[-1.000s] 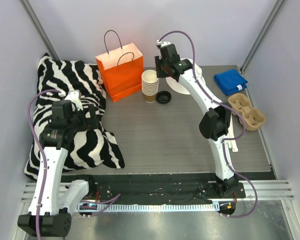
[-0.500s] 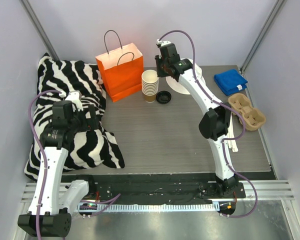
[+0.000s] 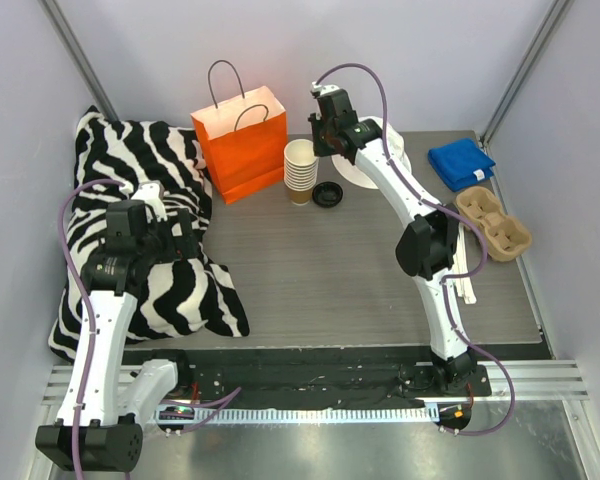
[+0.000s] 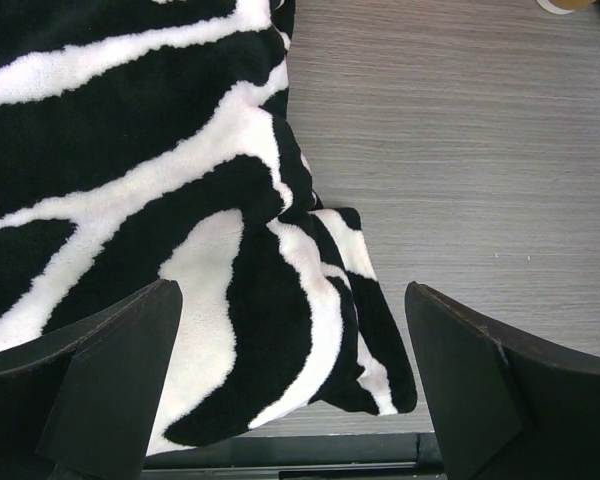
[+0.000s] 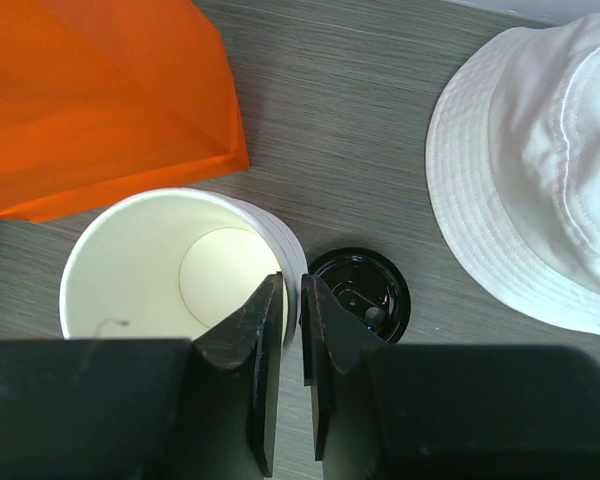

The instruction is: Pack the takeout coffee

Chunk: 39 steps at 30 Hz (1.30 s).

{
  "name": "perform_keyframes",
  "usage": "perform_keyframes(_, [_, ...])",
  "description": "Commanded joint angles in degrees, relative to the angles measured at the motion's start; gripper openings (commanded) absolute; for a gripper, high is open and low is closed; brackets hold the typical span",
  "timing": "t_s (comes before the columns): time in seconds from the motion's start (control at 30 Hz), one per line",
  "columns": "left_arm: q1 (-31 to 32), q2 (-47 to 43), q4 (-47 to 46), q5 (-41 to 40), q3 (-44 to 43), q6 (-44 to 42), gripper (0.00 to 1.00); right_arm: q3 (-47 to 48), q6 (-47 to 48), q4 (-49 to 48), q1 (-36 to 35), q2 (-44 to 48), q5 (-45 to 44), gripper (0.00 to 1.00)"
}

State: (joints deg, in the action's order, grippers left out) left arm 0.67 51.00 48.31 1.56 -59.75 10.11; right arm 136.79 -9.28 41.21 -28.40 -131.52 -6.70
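A black lid lies flat on the desk (image 3: 320,270), just beside the stack of open paper cups (image 3: 299,168), on its right side. In the right wrist view the round black lid (image 5: 360,295) shows, seen from above, with no cup under it. The lid is near the brim of a white hat (image 5: 540,170) but does not touch it.

An orange paper bag (image 3: 240,148) with handles stands upright on the left of the stack, close to it.

The right gripper (image 5: 292,285) is over the place where the stack and the lid meet. Its two fingers are almost together, with only a thin slit between them, and the rim of a paper cup is in it.

The left gripper (image 4: 290,290) is wide open and holds nothing. It hangs over the corner of a zebra pillow (image 4: 130,150) that lies on the left part of the desk.

On the far right lie a blue cloth (image 3: 460,162) and a brown cup carrier (image 3: 493,222), well apart from the black lid.
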Motion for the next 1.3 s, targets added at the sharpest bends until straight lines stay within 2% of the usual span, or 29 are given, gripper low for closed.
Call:
perform_keyframes(0.0, [-0.2,-0.3,-2.9,0.4,-0.1,0.4,1.00,2.7,-0.6,-1.9,-0.3,0.4,0.1,0.12])
perform_keyframes(0.1, [-0.2,-0.3,-2.8,0.3,0.0,0.4,1.00,2.8,-0.6,-1.9,-0.2,0.4,-0.1,0.01])
perform_keyframes(0.6, [-0.2,0.4,-3.1,0.8,-0.5,0.7,1.00,3.5,-2.8,-1.5,0.3,4.9,1.4,0.01])
perform_keyframes(1.27, [-0.1,1.1,-3.0,1.3,-0.9,0.9,1.00,4.0,-4.7,-1.2,1.2,5.6,4.9,0.01])
